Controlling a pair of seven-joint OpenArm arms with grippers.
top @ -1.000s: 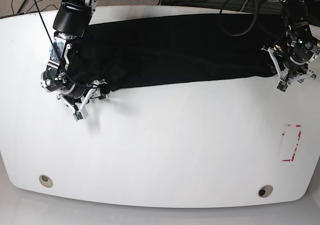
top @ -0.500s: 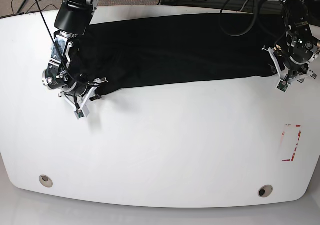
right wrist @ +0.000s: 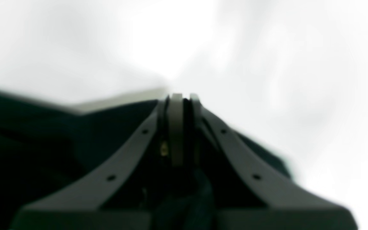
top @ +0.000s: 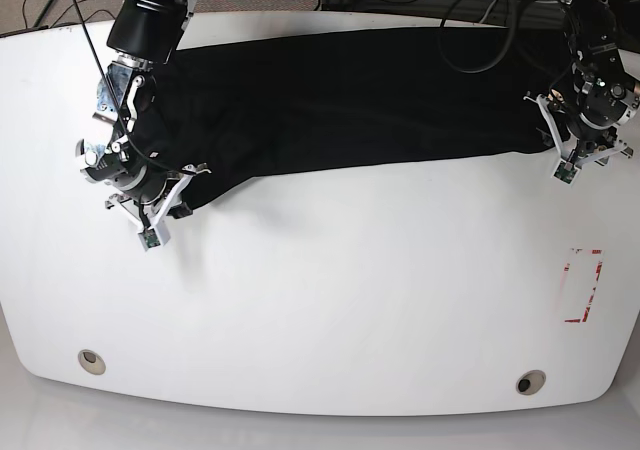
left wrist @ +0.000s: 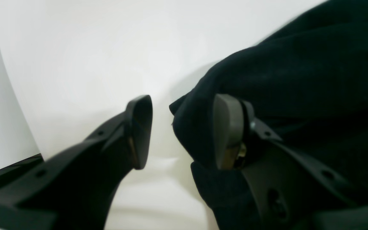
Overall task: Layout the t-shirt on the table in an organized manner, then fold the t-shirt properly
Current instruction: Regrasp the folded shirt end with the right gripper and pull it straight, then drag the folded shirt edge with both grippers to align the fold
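Now our right gripper (top: 190,182) is pinched tight on a corner of the black t-shirt (top: 350,95), which lies as a long band across the far half of the white table (top: 350,290). Our left gripper (left wrist: 177,131) stands apart, 1 finger (left wrist: 224,131) held well above the shirt's other end, nothing clamped

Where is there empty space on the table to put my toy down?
The wide white front of the table is bare, from the black t-shirt's lower edge down to the two round holes and across to the red rectangle mark. The back strip is crowded: the t-shirt covers it, with the right gripper and left gripper at its ends.
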